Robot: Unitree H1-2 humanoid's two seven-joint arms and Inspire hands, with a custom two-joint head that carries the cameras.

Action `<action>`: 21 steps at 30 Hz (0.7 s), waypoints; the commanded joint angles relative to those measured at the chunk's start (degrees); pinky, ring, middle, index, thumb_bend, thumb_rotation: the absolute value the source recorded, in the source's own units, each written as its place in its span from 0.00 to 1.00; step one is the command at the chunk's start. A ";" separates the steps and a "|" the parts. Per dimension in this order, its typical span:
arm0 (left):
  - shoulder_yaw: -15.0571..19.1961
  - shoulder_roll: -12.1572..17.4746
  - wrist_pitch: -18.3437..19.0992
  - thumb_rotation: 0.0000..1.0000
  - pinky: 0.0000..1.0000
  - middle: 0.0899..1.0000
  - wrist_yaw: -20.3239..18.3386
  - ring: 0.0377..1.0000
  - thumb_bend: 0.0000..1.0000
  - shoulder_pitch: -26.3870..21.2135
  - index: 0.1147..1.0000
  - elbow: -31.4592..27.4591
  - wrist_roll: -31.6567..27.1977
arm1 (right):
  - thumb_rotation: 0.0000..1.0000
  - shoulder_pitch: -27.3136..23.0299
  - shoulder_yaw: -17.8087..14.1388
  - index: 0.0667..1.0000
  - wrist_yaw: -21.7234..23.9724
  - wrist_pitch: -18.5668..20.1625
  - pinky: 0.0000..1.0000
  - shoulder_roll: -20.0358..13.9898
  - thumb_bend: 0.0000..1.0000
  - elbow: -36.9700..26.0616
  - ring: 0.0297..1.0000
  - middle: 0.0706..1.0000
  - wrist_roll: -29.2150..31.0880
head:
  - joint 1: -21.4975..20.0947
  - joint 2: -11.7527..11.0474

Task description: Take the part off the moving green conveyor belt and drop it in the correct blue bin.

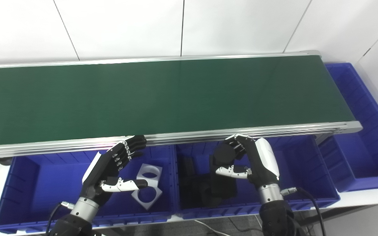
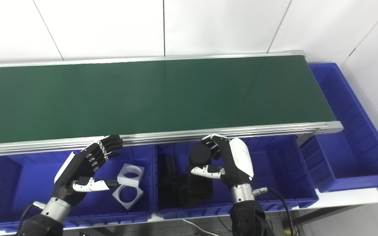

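our right hand (image 1: pixel 248 160) is closed around a black round part (image 1: pixel 224 154), holding it above the middle blue bin (image 1: pixel 307 170) where other black parts (image 1: pixel 208 188) lie. our left hand (image 1: pixel 115 167) hangs open over the left blue bin (image 1: pixel 31 183), above two white square parts (image 1: pixel 148 185). the green conveyor belt (image 1: pixel 162 98) carries nothing.

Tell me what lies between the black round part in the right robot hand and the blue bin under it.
Nothing visible. The right robot hand holds the black round part directly above the middle blue bin, where other black parts already lie.
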 commanded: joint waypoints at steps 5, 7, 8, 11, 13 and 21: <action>0.26 0.61 -0.29 0.18 0.80 0.79 -0.19 0.82 1.00 0.00 0.76 -2.76 -0.40 | 0.00 -1.25 0.72 0.48 -3.19 -3.70 0.37 -1.25 0.50 1.14 0.38 0.45 -2.48 | 0.02 0.30; 0.30 0.69 -0.41 0.19 0.80 0.79 -0.18 0.82 1.00 0.08 0.76 -2.76 -0.31 | 0.00 -1.33 1.07 0.48 -3.90 -3.69 0.37 -1.57 0.50 1.52 0.38 0.45 -3.61 | -0.04 0.32; 0.32 0.78 -0.51 0.19 0.80 0.79 -0.27 0.82 1.00 0.12 0.76 -2.75 -0.36 | 0.00 -1.34 1.30 0.48 -4.15 -3.60 0.37 -1.75 0.50 1.60 0.38 0.45 -4.28 | -0.13 0.46; 0.41 0.88 -0.18 0.18 0.80 0.79 -0.43 0.82 1.00 0.18 0.76 -2.96 -0.85 | 0.00 -1.43 2.04 0.48 -4.82 -3.22 0.35 -2.28 0.50 1.79 0.38 0.45 -6.18 | -0.33 0.52; 0.40 1.03 -0.25 0.18 0.80 0.79 -0.55 0.82 1.00 0.13 0.76 -2.97 -0.97 | 0.00 -1.55 2.39 0.49 -5.13 -3.08 0.35 -2.57 0.50 2.07 0.37 0.45 -7.04 | -0.39 0.52; 0.44 1.36 -0.12 0.18 0.80 0.79 -0.50 0.82 1.00 0.09 0.76 -3.10 -1.10 | 0.00 -2.16 2.33 0.50 -6.77 -2.42 0.34 -3.28 0.49 3.35 0.36 0.43 -9.96 | -0.44 0.42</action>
